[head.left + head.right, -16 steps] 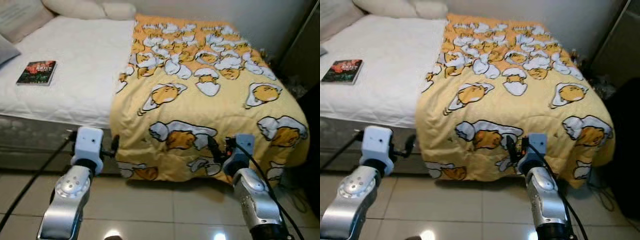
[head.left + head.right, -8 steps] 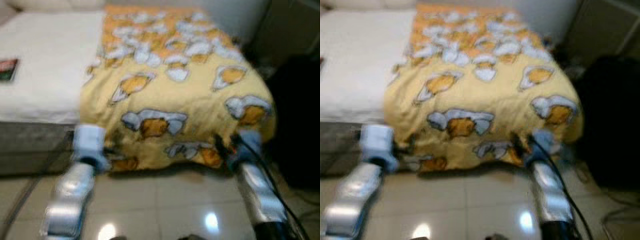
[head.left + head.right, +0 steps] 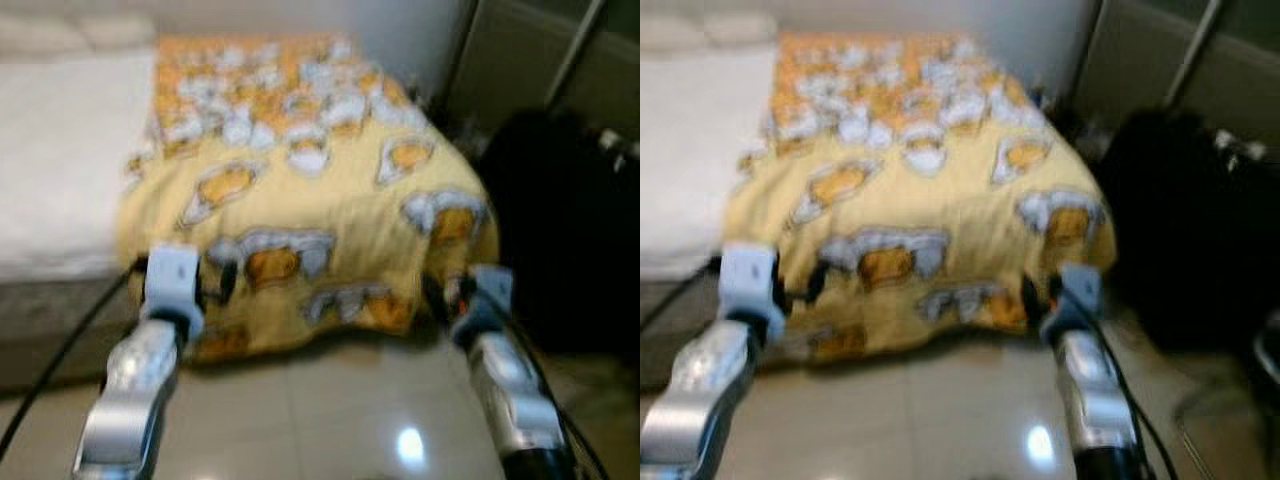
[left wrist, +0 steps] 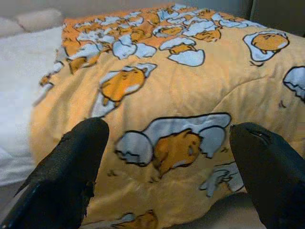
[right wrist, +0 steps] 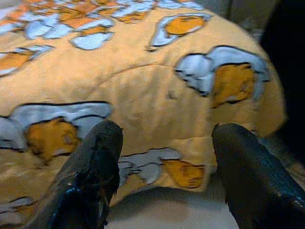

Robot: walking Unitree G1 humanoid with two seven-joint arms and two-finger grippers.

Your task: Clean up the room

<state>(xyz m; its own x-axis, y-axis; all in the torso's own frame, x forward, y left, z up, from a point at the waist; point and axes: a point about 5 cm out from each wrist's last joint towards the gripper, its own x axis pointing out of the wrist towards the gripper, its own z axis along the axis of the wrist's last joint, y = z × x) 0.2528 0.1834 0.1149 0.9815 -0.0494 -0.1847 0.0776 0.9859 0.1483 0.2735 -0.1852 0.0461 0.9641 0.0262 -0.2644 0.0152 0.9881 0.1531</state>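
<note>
The left tool [image 4: 167, 176] is spread wide with nothing between its two black fingers [image 4: 71, 167], and it points at the near, hanging edge of the yellow blanket [image 4: 190, 86]. The right tool [image 5: 164, 176] is likewise wide apart and empty, aimed at the blanket's near right corner where it droops toward the floor [image 3: 330, 410]. In the head views, which are blurred, both silver arms are raised in front of the bed [image 3: 50, 190], the left tool near the blanket's near left corner and the right tool near its near right corner, neither touching the cloth.

The blanket, printed with white and orange cartoon figures, covers the right part of the bed and spills over its near edge. The white sheet lies bare on the left. A dark bulky shape [image 3: 560, 220] stands to the right of the bed; what it is cannot be told.

The blanket looks like a padded quilt: soft, limp, fairly light for its bulk, and not fragile. It will sag and fold wherever it is not held, and a thick pinch may slip from narrow fingers. The likely best hold is at the two near corners or along the hem, one tool at each, taking a good fold of cloth rather than the bare edge.
</note>
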